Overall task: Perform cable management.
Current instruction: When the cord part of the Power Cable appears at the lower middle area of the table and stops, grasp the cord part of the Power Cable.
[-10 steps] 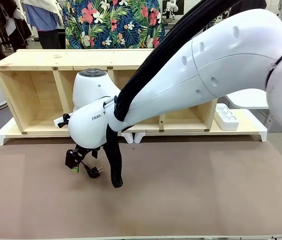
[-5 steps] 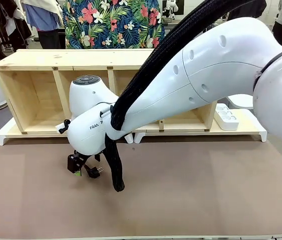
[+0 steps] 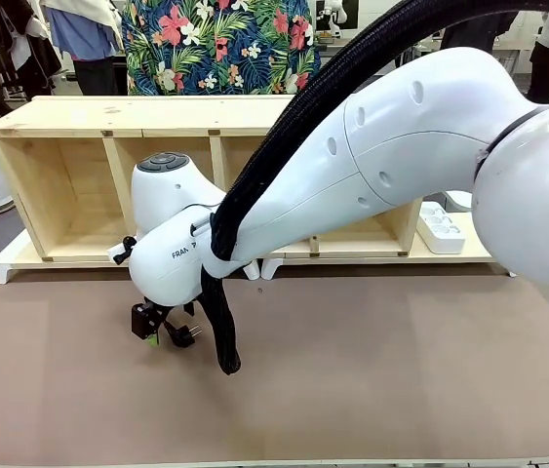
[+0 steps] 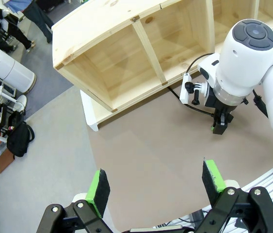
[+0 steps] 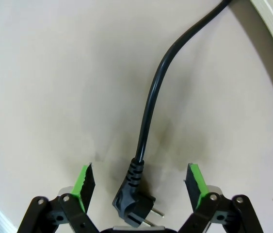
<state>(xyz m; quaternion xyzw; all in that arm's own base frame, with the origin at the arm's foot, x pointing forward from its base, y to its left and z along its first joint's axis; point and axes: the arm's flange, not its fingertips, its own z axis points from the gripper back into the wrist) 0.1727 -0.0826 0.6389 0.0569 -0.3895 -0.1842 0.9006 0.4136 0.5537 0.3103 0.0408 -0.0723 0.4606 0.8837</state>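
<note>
**Tool state.** The right gripper (image 5: 140,175) hangs just above the table (image 3: 401,390), in front of the shelf (image 3: 108,117) and toward its left end. Its jaws are spread. Both green pads (image 5: 84,179) stand clear of the plug (image 5: 131,206), with bare table showing on either side, so we read nothing as pinched yet. The left gripper (image 4: 155,182) is also spread and empty. It sits high up and well back from the shelf front.

**Position of the cable.** The cable (image 5: 148,107) lies flat on the table. Its plug end rests between the right gripper's fingers, low and close to the palm. From there the cord runs away from the gripper and curves toward the white base of the shelf.

**Governing relation.** The plug and its strain relief lie roughly along the fingers and across the line on which the jaws close. The pins point roughly along the shelf front and slightly toward it. The plug sits near the middle of the gap, a little closer to one pad than the other.

**Judgement.**
- We judge the right arm to be the one to take the plug, as it is far nearer than the left.
- Closing should meet the plug body on its flanks.
- The off-centre position may turn the plug as the first pad makes contact.
</note>
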